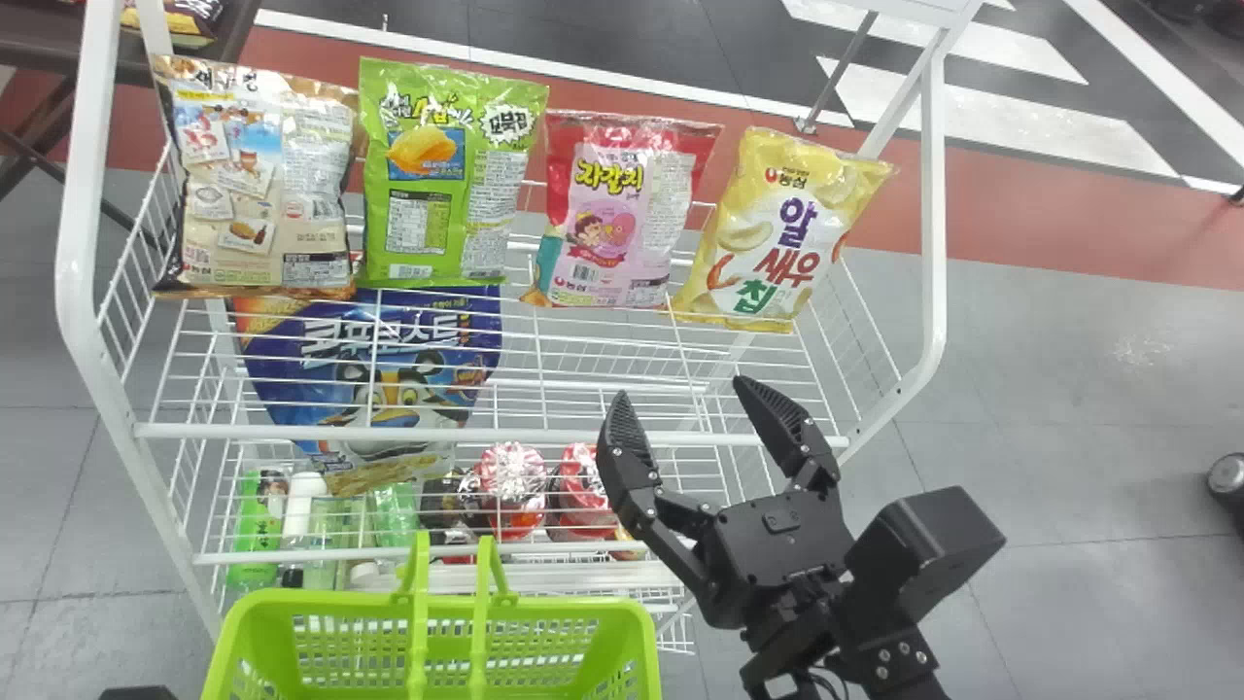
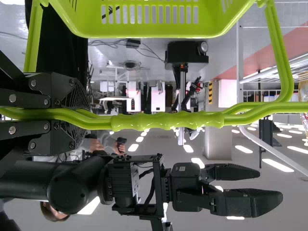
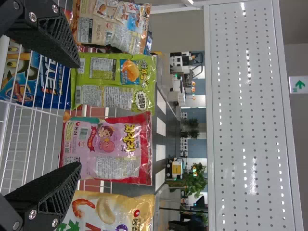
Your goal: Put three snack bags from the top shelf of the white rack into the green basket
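- Nearest, the left gripper (image 2: 79,115) is clamped on the bumpy green handle (image 2: 168,120) of the bright-green plastic basket (image 1: 641,622), which has slotted walls and sits low in front of the rack.
- The right gripper (image 1: 682,392) is released, its two black fingers spread wide with only air between them; it hangs at the front of the rack, right of the basket, pointing toward the bags.
- Next comes the white wire rack (image 1: 486,435), with rails and mesh shelves.
- Below its top shelf, seen through the wires, is a big blue bag with a cartoon animal face (image 1: 389,360). Lower down are a green-labelled bottle (image 1: 258,530) at the left and two red tubs (image 1: 510,486) side by side near the middle.
- Along the far side of the top shelf, four snack bags stand in a row. From the left: a beige bag with small pictures (image 1: 262,185), a lime-green bag (image 1: 442,175), a red-and-pink bag (image 1: 617,209) and a yellow-and-white bag (image 1: 777,233), which leans to the right.
- Behind the rack, at the left, a dark table (image 1: 39,39) holds more packets (image 1: 170,24).
- Farther off, the grey floor is crossed by a red band (image 1: 1069,248) and white stripes.
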